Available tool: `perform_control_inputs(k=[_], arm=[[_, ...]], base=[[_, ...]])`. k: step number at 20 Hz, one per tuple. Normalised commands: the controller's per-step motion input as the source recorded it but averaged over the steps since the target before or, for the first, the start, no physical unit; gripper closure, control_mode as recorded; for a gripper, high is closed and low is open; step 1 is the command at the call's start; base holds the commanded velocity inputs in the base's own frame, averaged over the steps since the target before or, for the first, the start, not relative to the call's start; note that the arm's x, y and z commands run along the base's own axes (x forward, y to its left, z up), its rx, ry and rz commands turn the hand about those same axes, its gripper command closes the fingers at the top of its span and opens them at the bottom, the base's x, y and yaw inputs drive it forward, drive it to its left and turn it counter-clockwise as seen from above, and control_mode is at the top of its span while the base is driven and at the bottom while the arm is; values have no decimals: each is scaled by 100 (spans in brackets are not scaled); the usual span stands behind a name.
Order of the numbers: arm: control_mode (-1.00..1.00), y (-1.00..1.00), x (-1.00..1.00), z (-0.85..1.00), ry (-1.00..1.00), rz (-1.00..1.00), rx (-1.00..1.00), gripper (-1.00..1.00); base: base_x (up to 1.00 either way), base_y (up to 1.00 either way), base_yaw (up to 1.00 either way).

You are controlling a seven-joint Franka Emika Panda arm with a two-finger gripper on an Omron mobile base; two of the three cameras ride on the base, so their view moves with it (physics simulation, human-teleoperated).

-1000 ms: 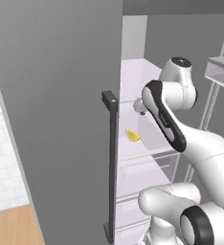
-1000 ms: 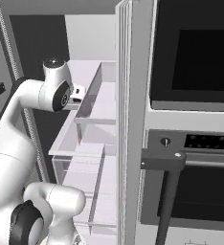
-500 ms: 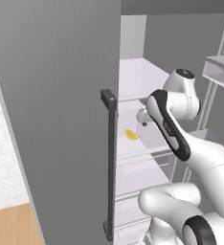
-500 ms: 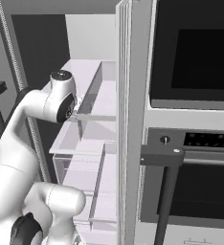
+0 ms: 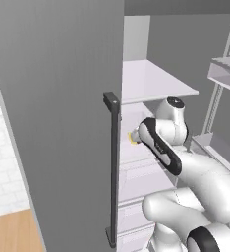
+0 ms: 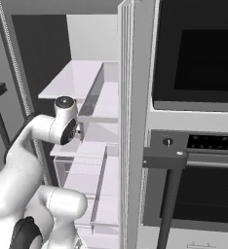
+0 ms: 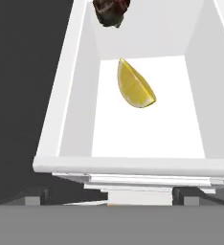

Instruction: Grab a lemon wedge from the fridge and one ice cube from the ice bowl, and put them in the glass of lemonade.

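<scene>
The fridge (image 5: 63,98) stands open, and my arm reaches into it over a white shelf (image 6: 77,78). In the hand view the lemon wedge (image 7: 134,86), small and bright yellow, lies on the white floor of a shelf tray (image 7: 75,119), straight ahead of my gripper (image 7: 111,196). The gripper is open, its two dark fingertips (image 7: 35,196) wide apart with nothing between them, just short of the tray's front lip. A sliver of the lemon wedge (image 5: 132,139) shows beside my wrist in the left base view. The ice bowl and the glass of lemonade are out of view.
A dark brown-red lump (image 7: 111,12) sits at the back of the same tray, beyond the wedge. The fridge door's dark bar handle (image 5: 113,162) stands close on the left of my arm. An oven front (image 6: 199,121) behind a dark door handle lies to the right.
My arm has come down and pushed further into the fridge toward the shelf with the lemon wedge. The jaws have stayed open.
</scene>
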Motion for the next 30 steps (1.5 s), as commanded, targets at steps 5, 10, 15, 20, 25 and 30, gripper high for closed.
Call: perform_control_inputs(k=[5,10,15,20,25,30], arm=[[-100,-4,92,0,1,3,1,-100],[-100,-9,50,-3,0,10,-4,-100],[-100,-27,42,-26,5,15,-3,-100],[-100,-2,16,-27,0,7,-4,-100],[-100,0,36,-6,0,0,-2,-100],[-100,0,54,-16,0,0,0,-100]], base=[[0,0,0],[0,0,0],[0,0,0],[0,0,0],[0,0,0],[0,0,0]])
